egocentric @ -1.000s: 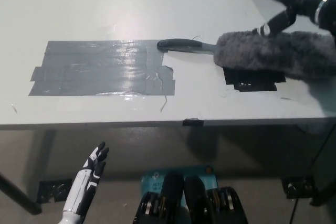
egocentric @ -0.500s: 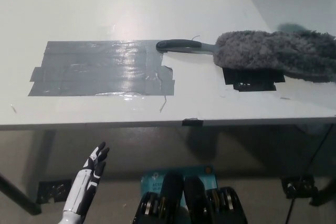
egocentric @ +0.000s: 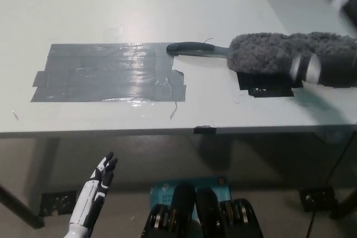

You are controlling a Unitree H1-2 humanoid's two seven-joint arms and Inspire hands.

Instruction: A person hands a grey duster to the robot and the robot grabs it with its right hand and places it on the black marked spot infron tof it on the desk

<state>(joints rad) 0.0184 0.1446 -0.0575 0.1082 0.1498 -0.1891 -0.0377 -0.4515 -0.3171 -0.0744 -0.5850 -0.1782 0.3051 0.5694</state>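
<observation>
Lying on the white desk [egocentric: 167, 4], the grey duster [egocentric: 290, 54] rests with its fluffy head over the black mark [egocentric: 266, 85], hiding most of it. Its dark handle [egocentric: 195, 48] points to my left and its tip touches the top right corner of the big grey tape patch [egocentric: 106, 72]. My black right arm [egocentric: 323, 71] comes in from the right edge, in front of the fluffy head. It looks blurry, and I cannot tell what my right fingers are doing. My white left hand [egocentric: 96, 188] hangs low, below the desk edge, with its fingers straight and close together and nothing in them.
</observation>
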